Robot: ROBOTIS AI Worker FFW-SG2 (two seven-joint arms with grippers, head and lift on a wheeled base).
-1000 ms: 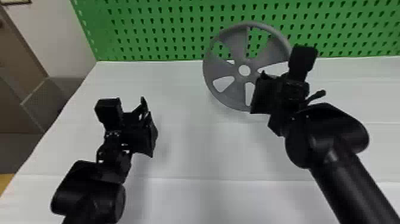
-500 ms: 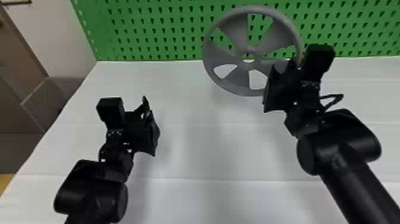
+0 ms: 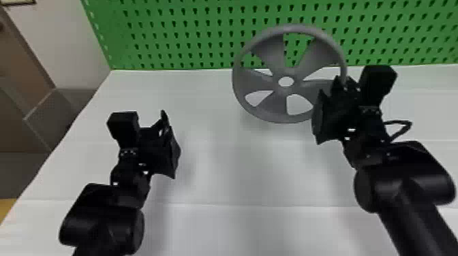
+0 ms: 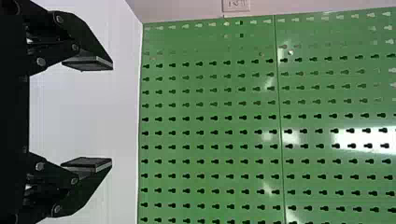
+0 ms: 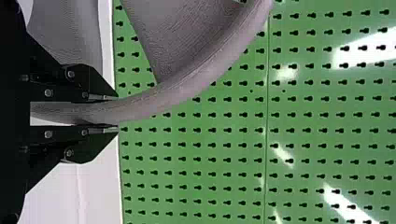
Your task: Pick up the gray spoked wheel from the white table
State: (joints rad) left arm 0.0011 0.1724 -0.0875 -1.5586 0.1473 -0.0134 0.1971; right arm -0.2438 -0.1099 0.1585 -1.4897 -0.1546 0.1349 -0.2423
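In the right pincer [image 3: 326, 105], gray spoked wheel [image 3: 276, 102], rim [image 5: 149, 103] between 2 fingers [image 5: 88, 148]

Green pegboard [image 3: 191, 29] (w/ many slots) stands nr a pale wall [image 3: 58, 44].

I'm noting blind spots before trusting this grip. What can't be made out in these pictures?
- Right wrist view: much of the wheel, cut off by the picture's edge.
- Head view: the rim section held by the right pincer, hidden behind it.
- Head view: the wheel's back, turned away.
- Head view: the lower left arm, cut off by the bottom edge.
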